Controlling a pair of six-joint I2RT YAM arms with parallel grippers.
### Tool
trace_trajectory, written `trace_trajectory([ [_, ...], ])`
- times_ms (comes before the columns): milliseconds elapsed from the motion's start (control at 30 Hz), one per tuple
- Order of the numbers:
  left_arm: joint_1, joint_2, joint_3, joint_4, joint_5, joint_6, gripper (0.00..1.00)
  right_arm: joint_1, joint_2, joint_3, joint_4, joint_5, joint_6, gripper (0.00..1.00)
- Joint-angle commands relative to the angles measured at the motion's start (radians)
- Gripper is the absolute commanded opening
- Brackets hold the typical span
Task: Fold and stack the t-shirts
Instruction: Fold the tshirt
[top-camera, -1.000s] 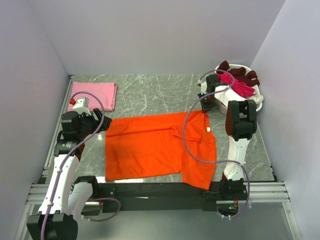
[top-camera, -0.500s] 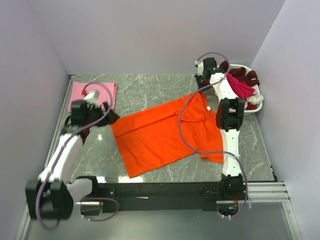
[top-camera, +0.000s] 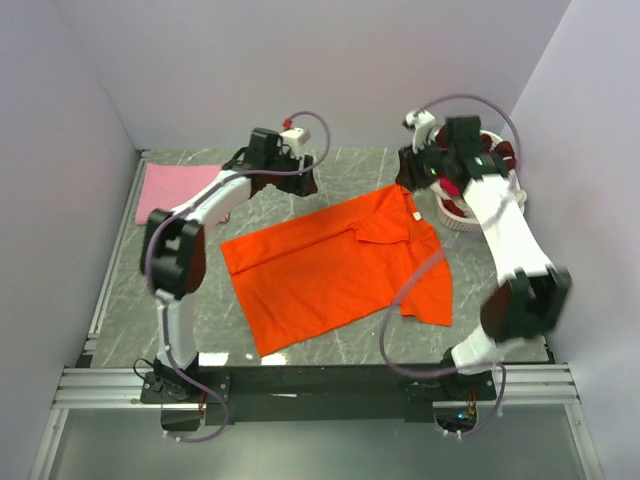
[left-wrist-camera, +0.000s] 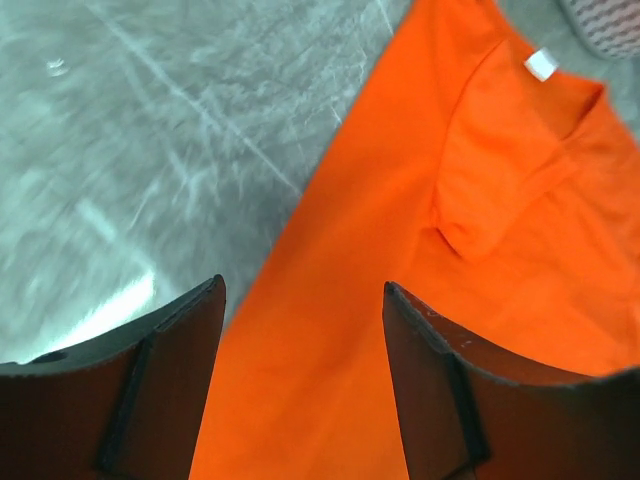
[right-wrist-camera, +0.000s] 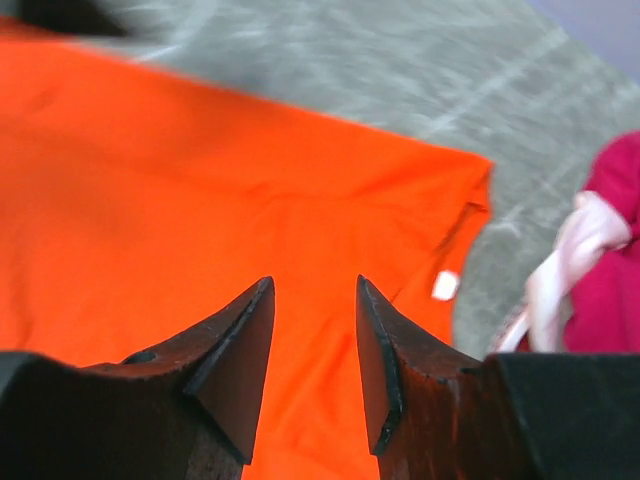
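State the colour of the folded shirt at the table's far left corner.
Light pink. The folded shirt shows best in the top external view.

No legible text, brand, number or sign in any view. Small white neck tag (left-wrist-camera: 541, 65) on orange t-shirt (top-camera: 320, 270), toward far right corner of bench (top-camera: 350, 175): blank or too small to read.

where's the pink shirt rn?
Top view: the pink t-shirt lies folded flat in the far-left corner of the table, clear of the orange t-shirt spread out mid-table.
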Motion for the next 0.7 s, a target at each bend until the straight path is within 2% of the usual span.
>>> trace_trajectory([
  [0, -0.036, 0.181, 0.166, -0.048, 0.044, 0.087, 0.69, 0.002, -0.226, -0.210, -0.019, -0.208, -0.164, 0.46],
  [33, -0.042, 0.218, 0.246, -0.064, 0.053, 0.096, 0.68, 0.002, -0.316, -0.306, -0.033, -0.255, -0.241, 0.45],
  [133, -0.067, 0.352, 0.384, -0.086, 0.076, 0.107, 0.66, 0.000, -0.442, -0.485, -0.032, -0.272, -0.276, 0.46],
  [233, -0.088, 0.458, 0.495, -0.127, 0.087, 0.107, 0.64, -0.003, -0.558, -0.591, -0.033, -0.285, -0.297, 0.46],
  [467, -0.099, 0.542, 0.535, -0.105, 0.090, 0.095, 0.60, -0.012, -0.654, -0.697, -0.003, -0.360, -0.257, 0.46],
  [667, -0.099, 0.561, 0.524, -0.170, 0.136, 0.141, 0.45, -0.017, -0.639, -0.699, -0.007, -0.368, -0.261, 0.46],
])
